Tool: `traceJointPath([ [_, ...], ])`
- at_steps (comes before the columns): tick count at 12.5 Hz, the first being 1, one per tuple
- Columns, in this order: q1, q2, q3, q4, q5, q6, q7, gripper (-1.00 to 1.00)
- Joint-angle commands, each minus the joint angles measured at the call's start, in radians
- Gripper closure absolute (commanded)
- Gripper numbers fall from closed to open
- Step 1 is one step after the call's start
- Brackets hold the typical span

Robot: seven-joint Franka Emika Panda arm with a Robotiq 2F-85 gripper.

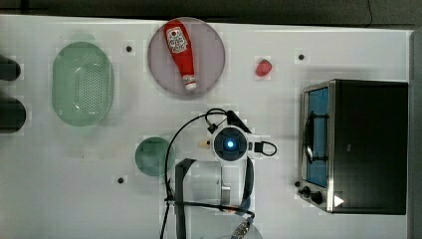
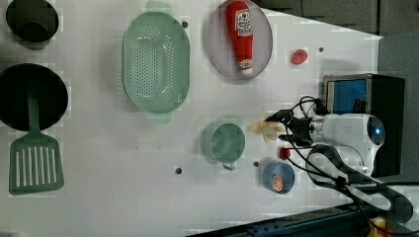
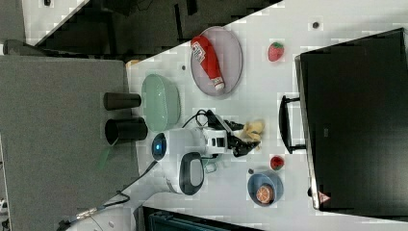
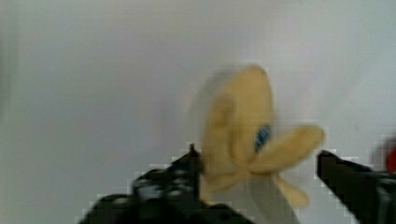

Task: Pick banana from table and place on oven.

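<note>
Now: grasp step | my end effector [image 4: 259,175] spread astride banana [image 4: 247,135] at wrist-frame centre | next: pinch, lift, carry to oven [image 1: 370,144]

Ketchup bottle [image 1: 182,54] on plate [image 1: 211,45], green colander [image 1: 83,83] nearby

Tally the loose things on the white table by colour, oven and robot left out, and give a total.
Green: 3, a colander, a cup, a slotted spatula.
Red: 3, a ketchup bottle, a strawberry, a small red fruit.
Black: 2, a cup, a pan.
Yellow: 1, the banana.
Blue: 1, a bowl.
Grey: 1, a plate.
Orange: 1, a piece of food in the bowl.
Total: 12.
</note>
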Motion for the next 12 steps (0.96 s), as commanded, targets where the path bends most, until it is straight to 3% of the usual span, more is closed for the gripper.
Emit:
traceJointPath([
  [1,-0.001,0.01,0.011,0.017,0.007,0.011,0.003,-0.18],
  [4,0.0,0.007,0.013,0.018,0.007,0.032,0.003,0.47],
  [8,0.0,-0.086,0.019,0.019,0.007,0.003,0.003,0.47],
  [12,0.001,-0.365,0.026,0.068,0.007,-0.353,0.003,0.47],
])
